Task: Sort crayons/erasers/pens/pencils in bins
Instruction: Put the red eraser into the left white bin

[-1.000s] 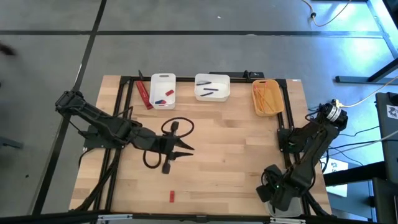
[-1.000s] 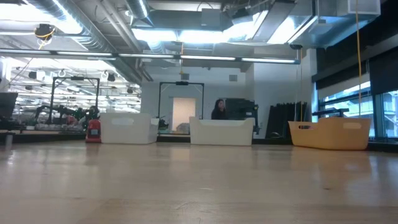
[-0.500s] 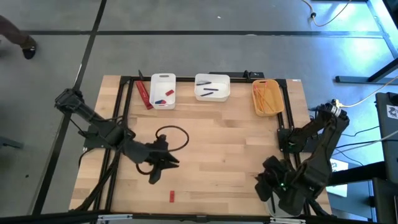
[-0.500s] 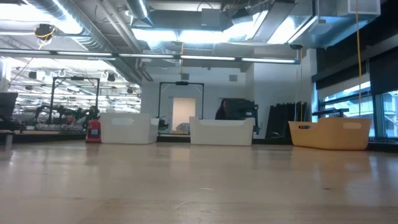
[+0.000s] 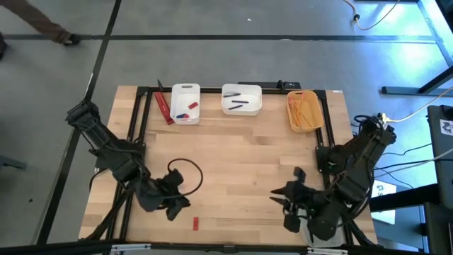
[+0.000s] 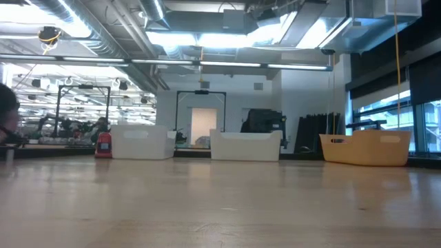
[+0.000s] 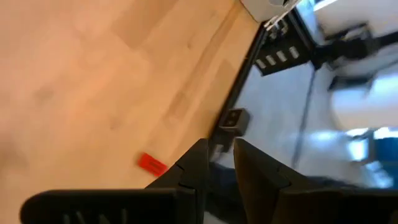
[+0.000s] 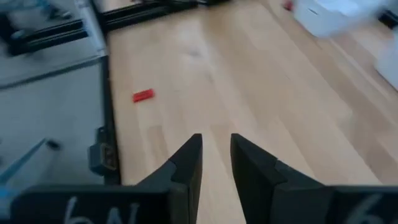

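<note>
From above, three bins sit along the twelve-o'clock edge of the table [image 5: 233, 156]: a narrow white bin [image 5: 185, 103] holding small red and blue pieces, a wider white bin [image 5: 241, 99] holding the pens [image 5: 238, 105], and a yellow-orange bin [image 5: 304, 111] holding the pencils [image 5: 303, 108]. A flat red box [image 5: 164, 108] lies just beside the narrow bin, at its nine o'clock.

The left gripper [image 5: 177, 207] hangs near the seven-o'clock part of the table; a small red piece [image 5: 195, 224] lies at its five o'clock, near the table's edge. The right gripper [image 5: 287, 205] is near five o'clock.

The wrist views show the jaws — each pair stands slightly apart, gripping nothing. Both also catch the red piece.

The low view shows neither arm — only the bins in a row and part of a person [image 6: 7, 117] at its nine-o'clock edge.
</note>
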